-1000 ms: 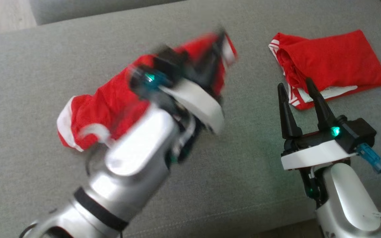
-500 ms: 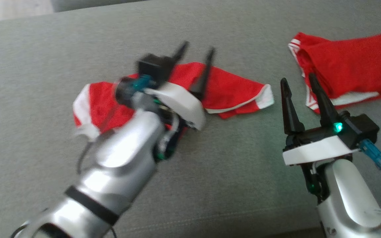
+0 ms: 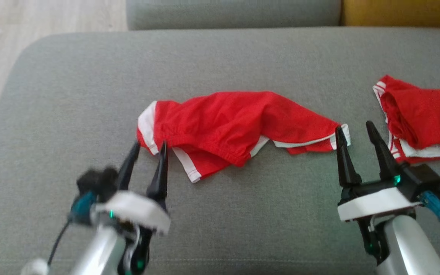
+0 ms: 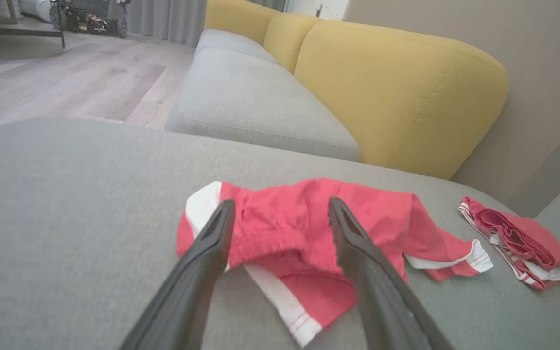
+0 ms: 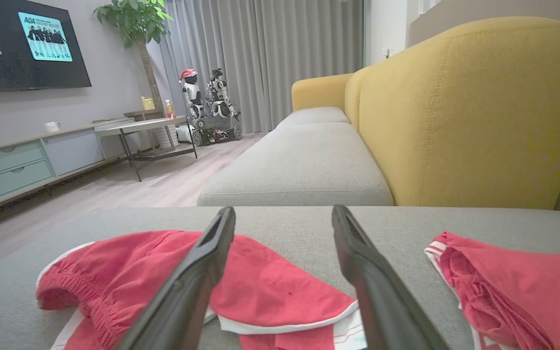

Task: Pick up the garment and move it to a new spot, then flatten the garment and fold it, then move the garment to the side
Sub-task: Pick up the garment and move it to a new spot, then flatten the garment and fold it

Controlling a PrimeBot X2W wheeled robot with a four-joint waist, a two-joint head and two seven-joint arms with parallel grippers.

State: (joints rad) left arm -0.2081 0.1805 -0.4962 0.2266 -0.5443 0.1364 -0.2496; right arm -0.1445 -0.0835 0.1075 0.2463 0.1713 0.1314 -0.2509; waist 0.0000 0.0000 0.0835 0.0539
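I have let the garment go. A second ago my left gripper (image 3: pixel 149 145) held it bunched in the air; now its jaws stand wide and empty, drawn back just short of the cloth's white-banded left edge. The head camera has shifted too.

In the head view the garment (image 3: pixel 235 126), red shorts with white trim, lies rumpled across the middle of the grey cushion (image 3: pixel 71 95). One leg trails right toward my right gripper (image 3: pixel 353 128), which is spread wide and holds nothing, as before. A second red garment (image 3: pixel 422 114) lies folded at the far right, apart from the first.

In my left wrist view the gathered waistband sits just beyond my two fingers, with a leg twisted below it.

In my right wrist view the trailing hem lies just ahead of my fingertips.

The move to a new spot looks done, and I judge that flattening comes next.
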